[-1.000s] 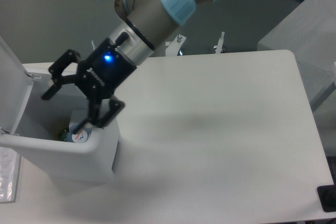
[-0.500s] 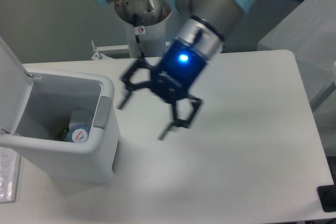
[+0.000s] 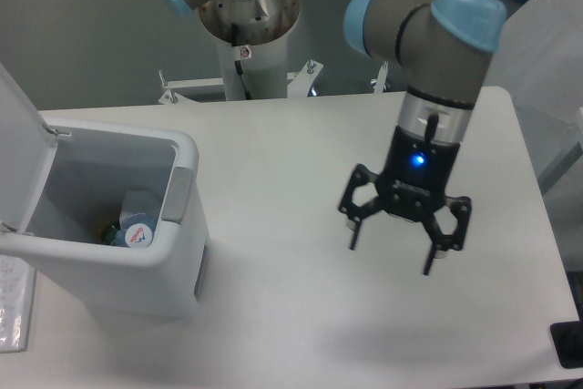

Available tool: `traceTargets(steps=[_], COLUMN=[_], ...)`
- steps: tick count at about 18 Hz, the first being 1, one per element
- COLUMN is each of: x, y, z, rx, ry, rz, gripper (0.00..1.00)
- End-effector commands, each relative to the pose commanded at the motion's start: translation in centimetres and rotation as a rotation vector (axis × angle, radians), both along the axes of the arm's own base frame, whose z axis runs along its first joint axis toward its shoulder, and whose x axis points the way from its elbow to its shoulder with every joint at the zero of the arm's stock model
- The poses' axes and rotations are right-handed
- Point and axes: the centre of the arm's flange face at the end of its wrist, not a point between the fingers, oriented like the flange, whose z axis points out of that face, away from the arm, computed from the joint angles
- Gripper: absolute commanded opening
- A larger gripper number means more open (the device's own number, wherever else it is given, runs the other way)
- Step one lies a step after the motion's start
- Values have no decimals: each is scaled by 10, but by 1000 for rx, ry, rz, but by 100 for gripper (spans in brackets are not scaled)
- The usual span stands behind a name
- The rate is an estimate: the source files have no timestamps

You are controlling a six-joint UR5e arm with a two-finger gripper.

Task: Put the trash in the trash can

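Now the trash [image 3: 134, 230] is seen lying inside the trash can [image 3: 182, 225], at the table's left end. The gripper [image 3: 393, 246] is held well apart to the right, jaws spread and empty, so nothing remains to be picked up.

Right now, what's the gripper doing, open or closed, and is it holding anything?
Gripper: open, fingers spread apart and holding nothing, hanging above the table well to the right of the trash can.
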Motion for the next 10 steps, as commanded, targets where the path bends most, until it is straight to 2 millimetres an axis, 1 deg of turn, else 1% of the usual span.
traceTargets(steps=[2,4,5,10], x=[-11,-15,-17,-15], y=[-9,-16,-17,-20], z=[-27,-47,-52,-56], rx=[-162,-282,-309,-343], ry=[61,72,75,51], rz=[-37,-86,-107,-162], gripper=[100,100,100,100])
